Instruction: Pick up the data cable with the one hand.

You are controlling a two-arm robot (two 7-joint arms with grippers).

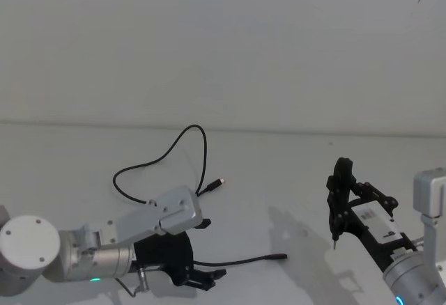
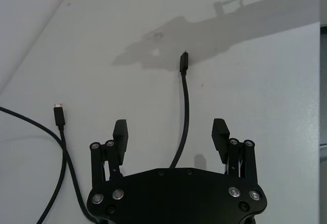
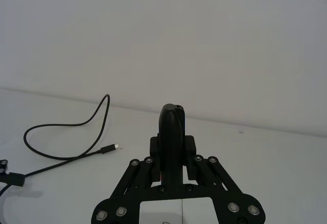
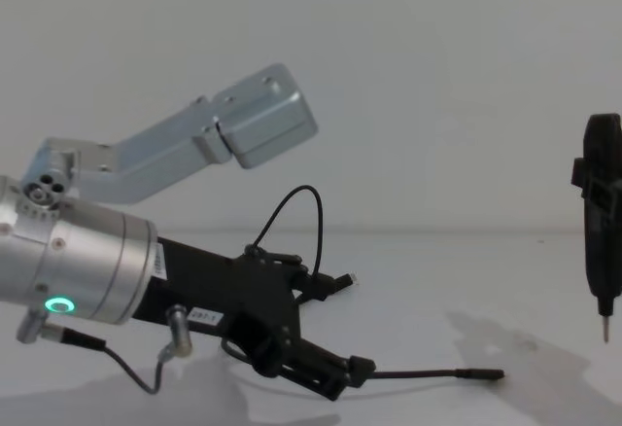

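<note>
Left gripper [image 2: 170, 128], fingers [image 2: 120, 132] spread open, sits low over the table [image 2: 265, 81]. The data cable [image 2: 186, 101] lies between them, running lengthwise away from the palm. Right gripper [image 3: 172, 155], farther off, clasps a pen tool [image 4: 603, 212].

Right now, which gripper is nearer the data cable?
Left. The left gripper sits open and low, straddling the data cable behind one plug end. The right gripper, shut on a pen-shaped tool, is raised off to the right, apart from the cable.
</note>
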